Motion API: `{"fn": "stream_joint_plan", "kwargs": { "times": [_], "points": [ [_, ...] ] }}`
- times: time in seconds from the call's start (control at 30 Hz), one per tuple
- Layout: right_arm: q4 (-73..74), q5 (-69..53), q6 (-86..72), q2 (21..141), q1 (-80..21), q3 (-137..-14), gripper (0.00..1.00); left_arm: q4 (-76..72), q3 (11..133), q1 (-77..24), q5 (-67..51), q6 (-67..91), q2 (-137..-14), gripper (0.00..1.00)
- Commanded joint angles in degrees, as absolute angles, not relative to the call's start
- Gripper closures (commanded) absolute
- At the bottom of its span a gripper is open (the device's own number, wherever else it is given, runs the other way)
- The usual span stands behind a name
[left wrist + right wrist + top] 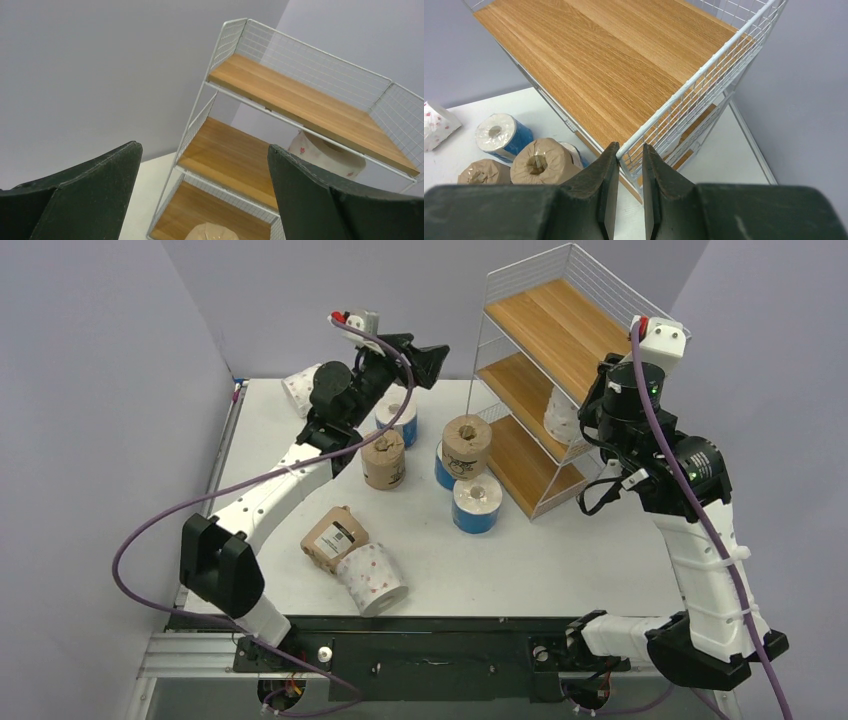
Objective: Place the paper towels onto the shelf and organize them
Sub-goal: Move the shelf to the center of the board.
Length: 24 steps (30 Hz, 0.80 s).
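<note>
While the right gripper (630,147) sits nearly together w/ the wire rim of the shelf (545,320) between its pads, apparently pinching it to steady the rack, the left gripper (432,360) hangs wide apart & empty above the desk (560,560). One dotted roll (560,418) is on the mid tier; the other paper towels (467,443) sit loose on the desk, left of the shelf. Tip: rt grip firm, no tugging; left takes the nearest roll round its body, slides it in beside the dotted one.
</note>
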State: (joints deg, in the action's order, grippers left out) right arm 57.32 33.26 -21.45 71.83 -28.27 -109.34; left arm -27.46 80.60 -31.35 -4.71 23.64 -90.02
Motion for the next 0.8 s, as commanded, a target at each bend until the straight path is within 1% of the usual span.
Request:
{"fn": "stream_joint_plan", "kwargs": {
  "times": [0.0,0.33,0.63,0.77],
  "points": [
    [62.0,27.1,-23.0,68.7,-30.5,-106.5,1.00,-36.1,87.7,-29.5,-12.7,23.3,-94.6,0.04],
    [62.5,26.8,-22.6,66.8,-30.4,-104.7,1.00,-40.9,107.0,-27.8,-19.5,29.3,-112.3,0.04],
    [61.5,26.2,-22.3,66.7,-30.6,-103.4,1.00,-36.4,118.5,-27.9,-20.6,28.4,-119.8,0.04],
    [61.2,26.1,-22.4,67.1,-31.0,-103.1,1.00,-35.1,122.9,-28.1,-20.3,28.2,-122.3,0.02]
  ]
}}
